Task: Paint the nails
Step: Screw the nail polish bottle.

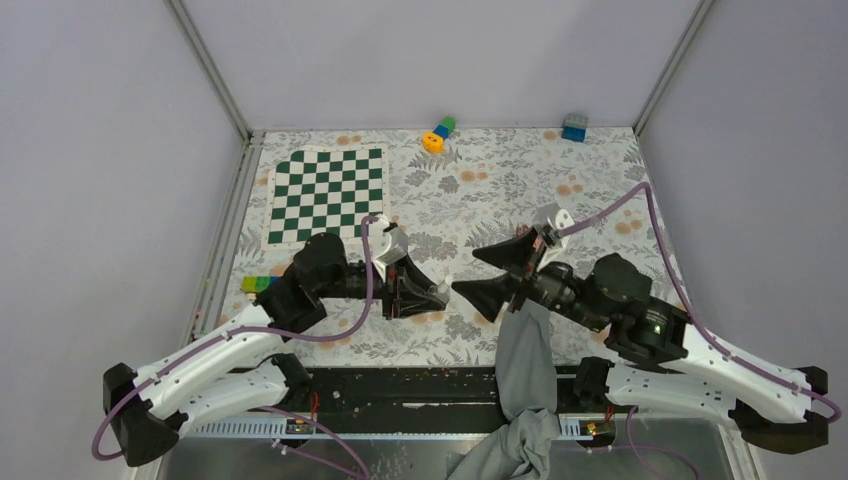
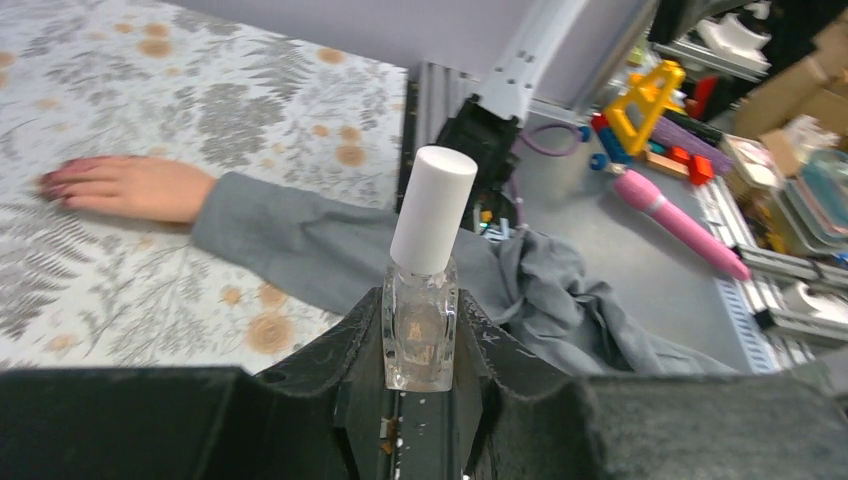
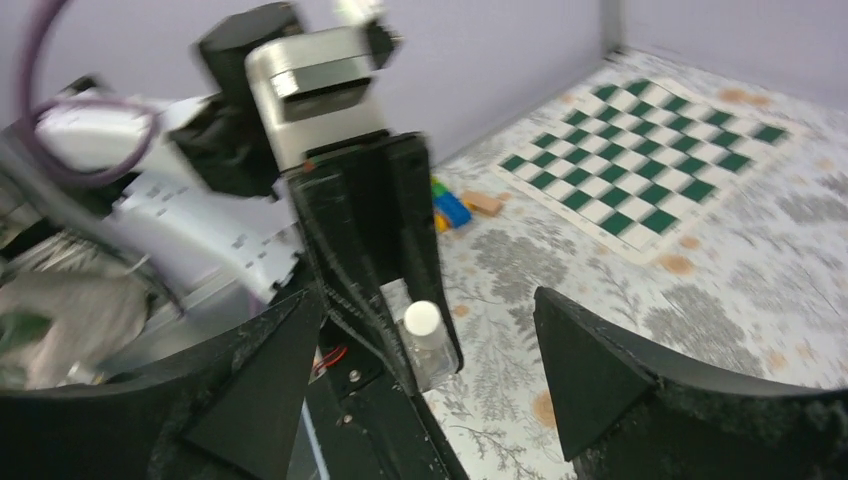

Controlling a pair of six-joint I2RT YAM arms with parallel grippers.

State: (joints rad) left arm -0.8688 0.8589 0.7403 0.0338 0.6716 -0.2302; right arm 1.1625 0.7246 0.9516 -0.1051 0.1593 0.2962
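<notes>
My left gripper [image 2: 420, 312] is shut on a small clear nail polish bottle [image 2: 420, 345] with a white cap [image 2: 432, 210], held upright. A bare hand [image 2: 130, 185] lies flat on the floral table with its dark-reddish nails [image 2: 50, 183] at the fingertips; a grey sleeve [image 2: 300, 240] runs back from it. From above, the sleeve [image 1: 525, 350] shows but the hand is hidden under my right arm. My right gripper [image 1: 468, 270] stands open facing the bottle [image 1: 437, 291], its jaws wide on either side of the cap [image 3: 422, 318] without touching it. The left gripper [image 3: 375, 240] fills that view's middle.
A green-and-white chessboard [image 1: 325, 195] lies at the back left. Coloured blocks [image 1: 258, 283] sit by the left arm, a toy [image 1: 438, 133] and a blue block [image 1: 574, 127] at the back wall. Off the table, a pink wand [image 2: 680, 222] and a yellow toy [image 2: 645, 100].
</notes>
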